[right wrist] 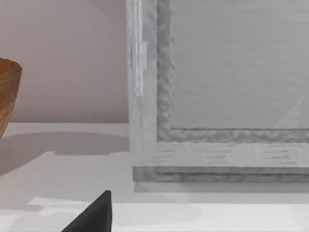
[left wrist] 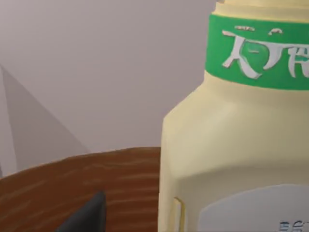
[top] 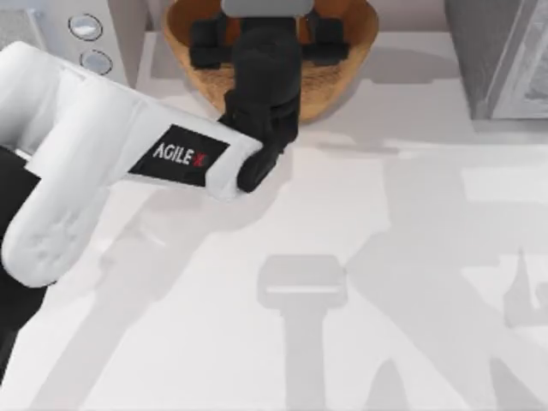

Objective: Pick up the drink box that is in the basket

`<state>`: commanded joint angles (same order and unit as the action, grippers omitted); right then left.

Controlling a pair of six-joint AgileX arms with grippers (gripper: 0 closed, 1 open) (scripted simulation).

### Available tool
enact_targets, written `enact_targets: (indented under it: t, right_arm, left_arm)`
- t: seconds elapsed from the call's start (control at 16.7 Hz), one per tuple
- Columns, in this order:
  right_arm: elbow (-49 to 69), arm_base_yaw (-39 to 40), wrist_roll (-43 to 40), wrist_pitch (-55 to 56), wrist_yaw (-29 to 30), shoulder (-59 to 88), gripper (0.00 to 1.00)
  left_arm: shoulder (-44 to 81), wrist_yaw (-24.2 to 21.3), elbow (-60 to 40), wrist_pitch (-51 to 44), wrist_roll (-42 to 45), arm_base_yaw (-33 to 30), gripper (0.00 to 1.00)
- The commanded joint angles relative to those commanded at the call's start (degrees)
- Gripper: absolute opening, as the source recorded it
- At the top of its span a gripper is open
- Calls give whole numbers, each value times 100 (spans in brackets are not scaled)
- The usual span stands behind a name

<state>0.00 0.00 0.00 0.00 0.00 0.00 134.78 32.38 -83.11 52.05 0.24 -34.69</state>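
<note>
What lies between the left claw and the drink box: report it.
Only bare woven wall of the tan-brown round basket, in the left wrist view, separates a fingertip of the left claw from the pale-yellow, green-banded drink box.

Left arm [top: 77, 145] white, rounded; black AGILEX label; black end effector [top: 265, 38]
</note>
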Motion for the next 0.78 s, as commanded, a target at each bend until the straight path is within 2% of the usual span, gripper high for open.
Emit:
enact_targets:
  t: [0.48, 0.78]
  right_arm:
    - [0, 0, 0, 0, 0, 0, 100]
    - [0, 0, 0, 0, 0, 0, 100]
  left_arm:
    - [725, -249, -1302, -627, -8, 234, 100]
    - [804, -281, -1459, -706, -10, 265, 100]
